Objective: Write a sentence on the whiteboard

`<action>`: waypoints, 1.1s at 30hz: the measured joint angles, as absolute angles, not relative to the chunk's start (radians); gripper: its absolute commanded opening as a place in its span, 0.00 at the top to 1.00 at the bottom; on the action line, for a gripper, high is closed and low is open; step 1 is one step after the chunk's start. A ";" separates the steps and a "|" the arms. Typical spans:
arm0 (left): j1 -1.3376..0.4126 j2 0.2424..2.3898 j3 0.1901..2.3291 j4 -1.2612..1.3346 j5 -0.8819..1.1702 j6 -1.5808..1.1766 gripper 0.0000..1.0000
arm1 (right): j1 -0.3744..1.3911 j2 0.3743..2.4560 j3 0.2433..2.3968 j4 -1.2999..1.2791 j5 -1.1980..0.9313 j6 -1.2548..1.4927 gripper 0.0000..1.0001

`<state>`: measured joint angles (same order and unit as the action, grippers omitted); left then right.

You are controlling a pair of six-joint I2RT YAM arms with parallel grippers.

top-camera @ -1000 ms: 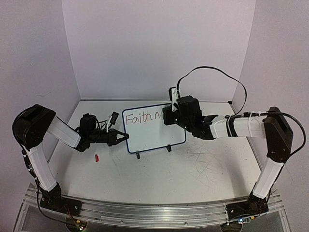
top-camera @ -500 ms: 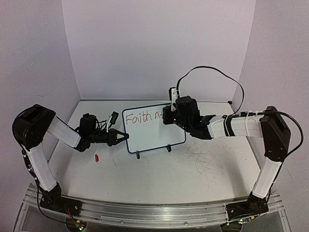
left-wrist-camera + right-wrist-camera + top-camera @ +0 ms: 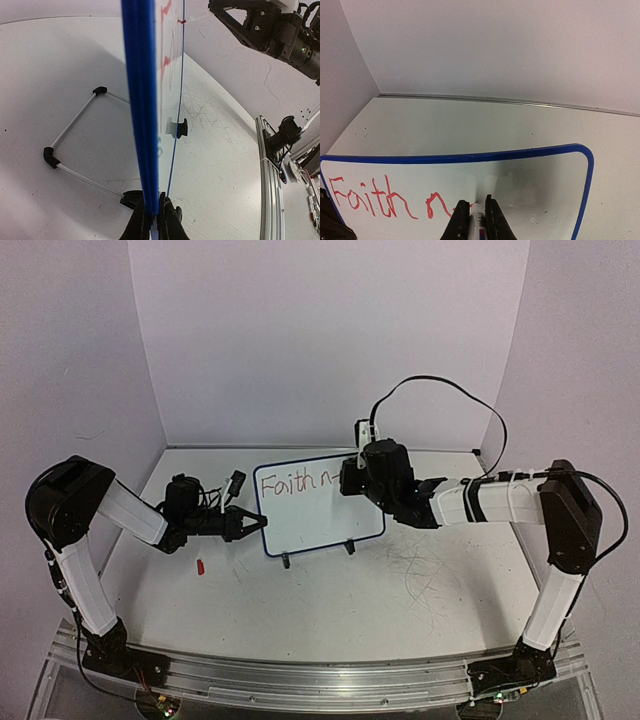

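Along the near edge of the table, a silver metal rail (image 3: 320, 680) carried the bases of both arms. Beyond it the white tabletop (image 3: 330, 610) bore faint grey scribble marks (image 3: 425, 575) on its right half. A small red object (image 3: 200, 566) lay alone toward the left, near the left arm.

Further in, near the table's middle, stood the small rectangular whiteboard (image 3: 325, 518), rounded at the corners, framed in thin blue and upright on two small black feet (image 3: 285, 560). The left gripper (image 3: 156, 209) reached in from the left, its black fingers pressed together on the board's left edge, pinching the blue frame.

Red handwritten lettering (image 3: 372, 200) across the board's top left read "Faith n". Just right of that last letter, the right gripper (image 3: 476, 207) pinched a white-barrelled marker (image 3: 478, 219) between closed fingers, with the tip pointed at the board face; contact could not be made out.

Behind the board, a thin white wire stand (image 3: 75, 120) with black corner pieces rested on the table. A black cable (image 3: 440, 385) looped above the right arm against the pale back wall (image 3: 320, 340).
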<state>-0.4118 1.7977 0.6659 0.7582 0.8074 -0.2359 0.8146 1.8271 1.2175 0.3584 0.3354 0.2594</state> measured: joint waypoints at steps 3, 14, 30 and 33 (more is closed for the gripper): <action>-0.412 1.798 0.666 0.758 0.808 -0.236 1.00 | 0.815 1.827 1.217 0.360 0.336 0.259 1.00; -0.412 1.798 0.666 0.757 0.808 -0.236 1.00 | 0.814 1.835 1.247 0.375 0.329 0.255 1.00; -0.412 1.798 0.667 0.750 0.808 -0.236 1.00 | 0.814 1.850 1.259 0.388 0.294 0.269 1.00; -0.412 1.798 0.667 0.750 0.808 -0.236 1.00 | 0.814 1.850 1.258 0.389 0.293 0.275 1.00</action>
